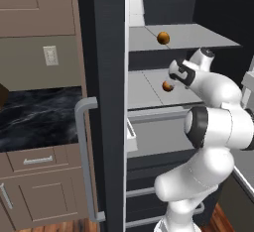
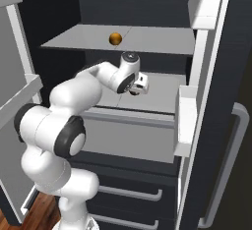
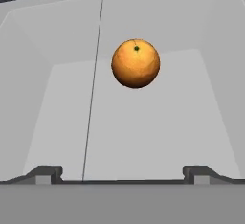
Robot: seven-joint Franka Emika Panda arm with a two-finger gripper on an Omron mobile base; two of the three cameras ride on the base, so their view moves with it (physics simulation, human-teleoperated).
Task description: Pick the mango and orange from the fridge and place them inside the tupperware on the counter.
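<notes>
My arm [image 1: 213, 127] is glossy white, built of fat rounded segments like swollen tubes. Dark charcoal rings mark my joints, one broad black band circling the big elbow housing [image 2: 69, 143]. My wrist ends in a white cap with a dark round disc on top. My gripper [image 3: 122, 174] has a small pale boxy body and two small dark grey fingertips [image 3: 45, 174], squared and stepped.

The fridge [image 1: 106, 102] stood open. One orange ball [image 1: 163, 38] lay on the upper shelf, another [image 1: 167, 86] at six o'clock below it, beside the arm's wrist.
</notes>
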